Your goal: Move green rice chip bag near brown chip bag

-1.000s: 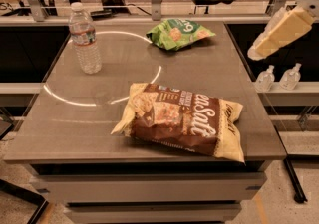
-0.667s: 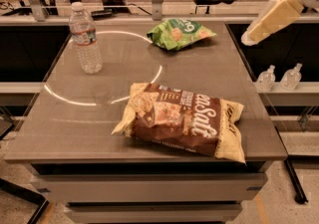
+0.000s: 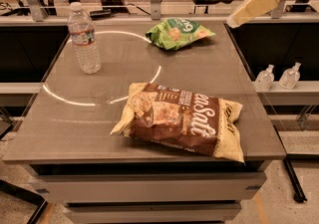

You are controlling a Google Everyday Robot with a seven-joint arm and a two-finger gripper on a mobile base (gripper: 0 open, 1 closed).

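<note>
The green rice chip bag point(image 3: 177, 33) lies at the far middle of the table, bright green with white lettering. The brown chip bag point(image 3: 184, 119) lies near the front edge, dark brown with pale yellow ends and white "Salt" script. My gripper point(image 3: 238, 19) is the pale cream end of the arm reaching in from the upper right. It hangs above the table's far right edge, to the right of the green bag and apart from it. It holds nothing that I can see.
A clear water bottle point(image 3: 84, 39) stands upright at the far left of the grey table point(image 3: 75, 123). Two small pump bottles point(image 3: 277, 76) stand on a shelf to the right. A rail with posts runs behind the table.
The arm has swung toward the far side and to the left, bringing the gripper closer to the green bag. The bags and the bottle have not moved.
</note>
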